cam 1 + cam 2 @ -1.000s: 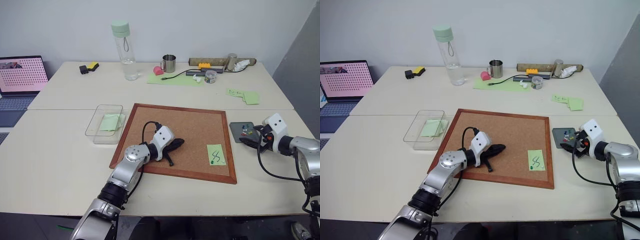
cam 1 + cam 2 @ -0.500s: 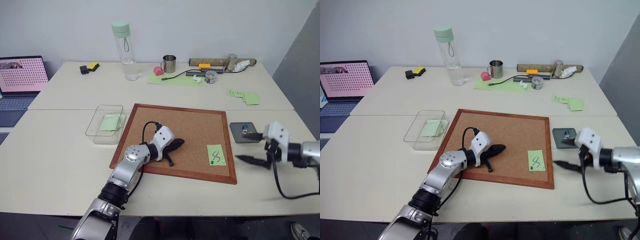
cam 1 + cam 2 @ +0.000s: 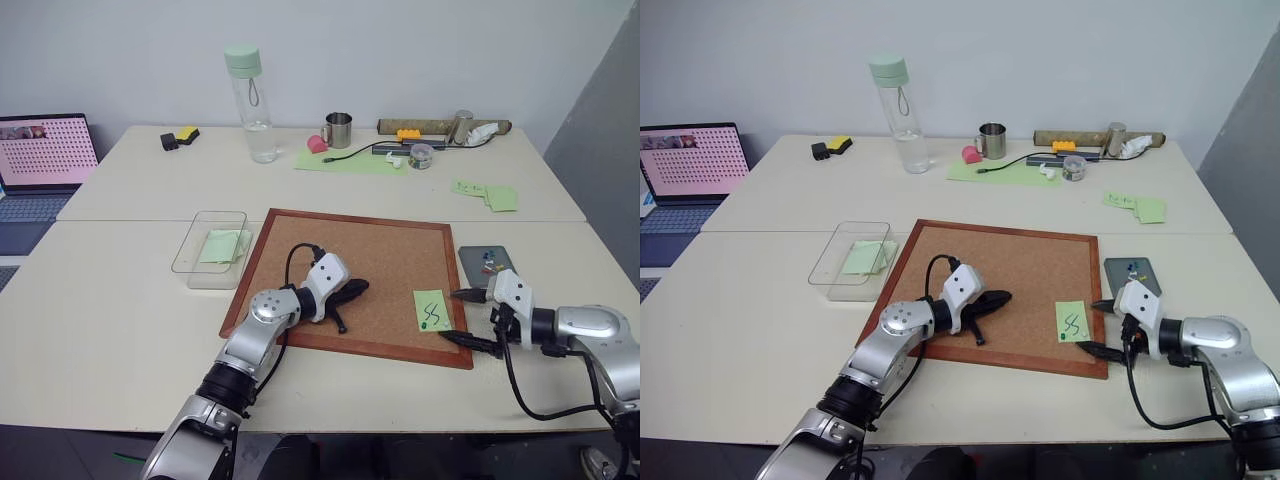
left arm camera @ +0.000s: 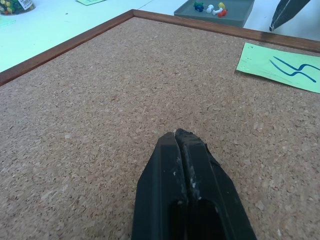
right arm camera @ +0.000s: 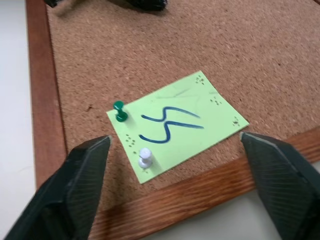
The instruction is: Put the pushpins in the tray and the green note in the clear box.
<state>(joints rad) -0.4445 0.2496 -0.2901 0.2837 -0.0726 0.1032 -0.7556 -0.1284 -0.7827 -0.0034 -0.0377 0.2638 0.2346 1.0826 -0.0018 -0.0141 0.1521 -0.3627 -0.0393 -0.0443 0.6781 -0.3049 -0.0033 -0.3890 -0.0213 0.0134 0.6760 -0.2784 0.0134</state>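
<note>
The right gripper [image 3: 1100,326] hangs at the right edge of a wooden-framed cork pinboard [image 3: 380,255], its two black fingers [image 5: 82,172] spread wide with nothing between them. They point at a small pale green square paper note with a dark handwritten squiggle [image 5: 177,122], which lies flat on the cork near the board's front right corner. One finger tip sits over the frame beside the note's far side, the other beside its near side; neither touches the paper. A tiny pushpin with a dark green head [image 5: 119,110] is stuck in one corner of the note, and a white-headed pin [image 5: 145,157] stands along the edge next to it.

Just beyond the right gripper, off the board, a small flat dark grey tray [image 3: 472,262] rests on the pale desk [image 3: 120,300]. It holds a small cluster of coloured pins, green, white, red and yellow among them.

The left gripper [image 4: 181,135] lies low over the middle of the cork, its fingers pressed together and holding nothing.

Left of the board sits a shallow transparent plastic box [image 3: 195,245] with a plain green paper [image 3: 222,244] inside. At the back of the desk stand a clear water bottle with a pale green cap [image 3: 248,95] and a metal mug [image 3: 338,128].
</note>
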